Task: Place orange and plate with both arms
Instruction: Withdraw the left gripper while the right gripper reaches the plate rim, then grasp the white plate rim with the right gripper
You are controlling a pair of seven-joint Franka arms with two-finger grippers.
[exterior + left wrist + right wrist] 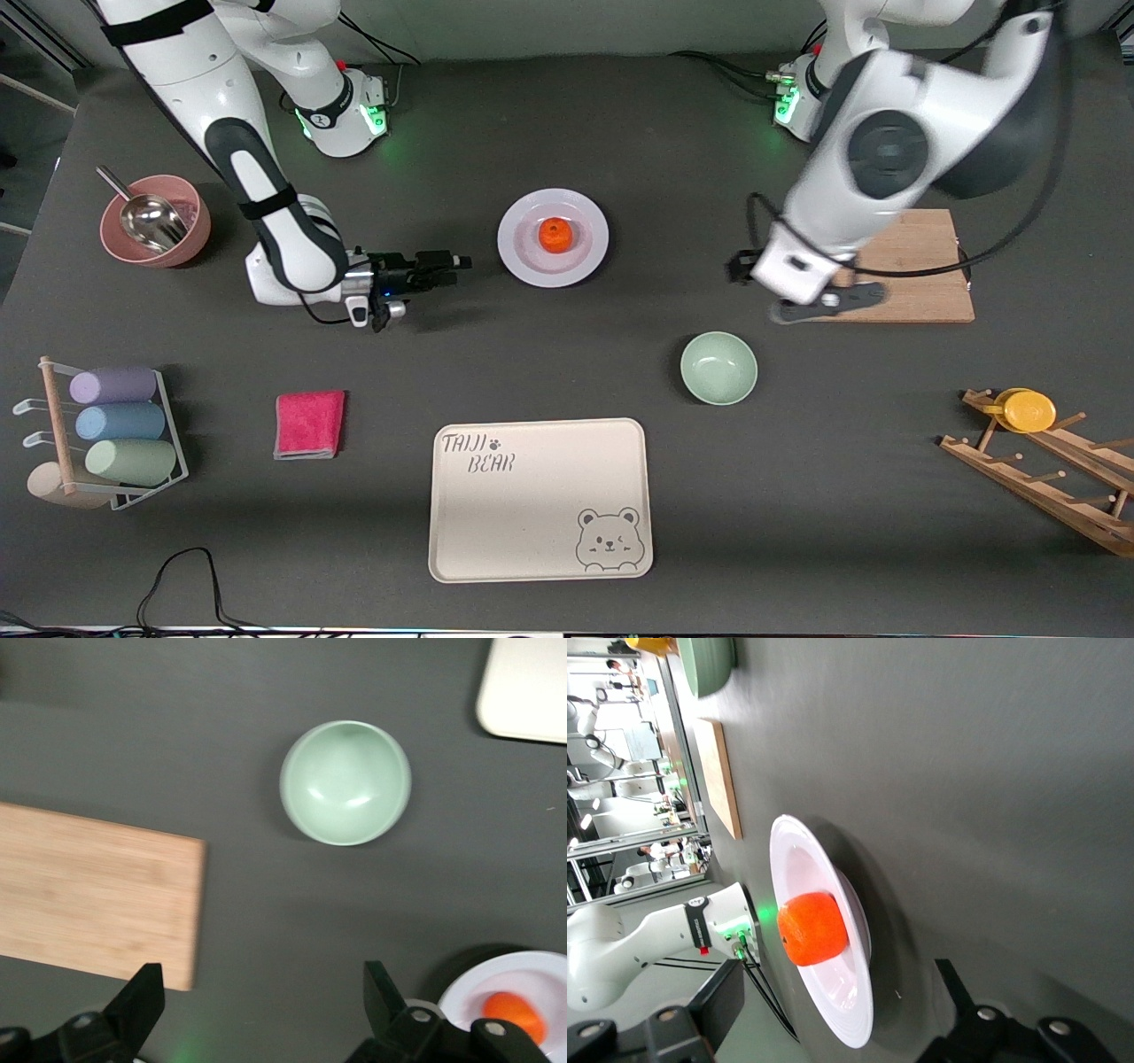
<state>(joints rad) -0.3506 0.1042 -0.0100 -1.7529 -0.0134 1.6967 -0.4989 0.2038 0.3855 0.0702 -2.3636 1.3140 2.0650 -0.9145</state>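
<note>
Right gripper sits low beside the plate toward the right arm's end, jaws wide and empty, pointing at its rim. Orange rests mid-plate. Left gripper, jaws wide, hangs probably over the cutting board edge, farther from the plate, so right arm is nearer.

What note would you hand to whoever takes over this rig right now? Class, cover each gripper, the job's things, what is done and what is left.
Left gripper: open, empty, over the table at the edge of the wooden board.
Right gripper: open, empty, low beside the plate, pointing at it from the right arm's end.
Orange: sits in the middle of the plate.
Done: orange is on the plate.
Left: nothing is gripped; the plate probably has to be picked up and placed.
</note>
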